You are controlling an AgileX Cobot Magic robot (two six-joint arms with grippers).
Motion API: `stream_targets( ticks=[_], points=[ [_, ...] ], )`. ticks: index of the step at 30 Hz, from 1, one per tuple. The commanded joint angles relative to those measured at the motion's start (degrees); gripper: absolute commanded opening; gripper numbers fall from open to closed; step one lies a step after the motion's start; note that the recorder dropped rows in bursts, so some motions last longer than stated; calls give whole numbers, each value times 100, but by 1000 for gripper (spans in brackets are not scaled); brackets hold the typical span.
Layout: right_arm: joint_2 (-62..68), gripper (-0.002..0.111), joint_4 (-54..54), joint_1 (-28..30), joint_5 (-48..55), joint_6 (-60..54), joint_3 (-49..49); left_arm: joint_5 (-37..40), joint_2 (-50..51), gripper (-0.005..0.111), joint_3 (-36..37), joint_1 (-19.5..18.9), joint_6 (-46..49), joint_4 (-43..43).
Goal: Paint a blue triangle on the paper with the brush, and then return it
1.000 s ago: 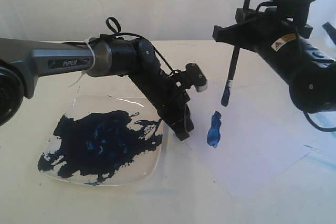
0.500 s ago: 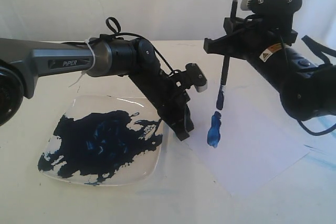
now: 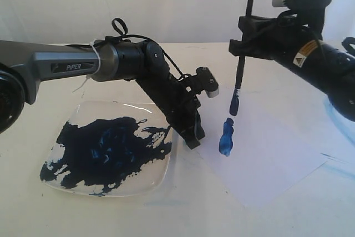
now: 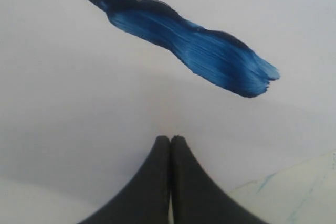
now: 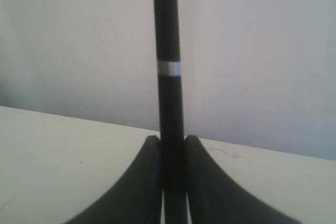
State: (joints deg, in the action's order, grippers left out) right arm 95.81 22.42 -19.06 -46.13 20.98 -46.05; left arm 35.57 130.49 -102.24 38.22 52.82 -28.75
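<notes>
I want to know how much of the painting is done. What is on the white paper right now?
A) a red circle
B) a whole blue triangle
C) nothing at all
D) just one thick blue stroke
D: the paper carries a single thick blue stroke, and no other sides of a triangle are drawn. The left wrist view shows the same lone stroke.

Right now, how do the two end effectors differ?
The right end effector is shut on the brush; the left end effector is shut on nothing. The right one is raised above the paper; the left one sits low beside the plate. Both are black.
</notes>
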Motion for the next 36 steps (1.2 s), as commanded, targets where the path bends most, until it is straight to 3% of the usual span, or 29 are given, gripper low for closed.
stream_targets(
  ticks=[1, 36],
  points=[
    [-47, 0, 956, 352, -450, 753, -19, 128, 16, 0, -10, 22, -17, -74],
    [371, 0, 1042, 374, -917, 175, -19, 136, 16, 0, -10, 22, -17, -74]
  ],
)
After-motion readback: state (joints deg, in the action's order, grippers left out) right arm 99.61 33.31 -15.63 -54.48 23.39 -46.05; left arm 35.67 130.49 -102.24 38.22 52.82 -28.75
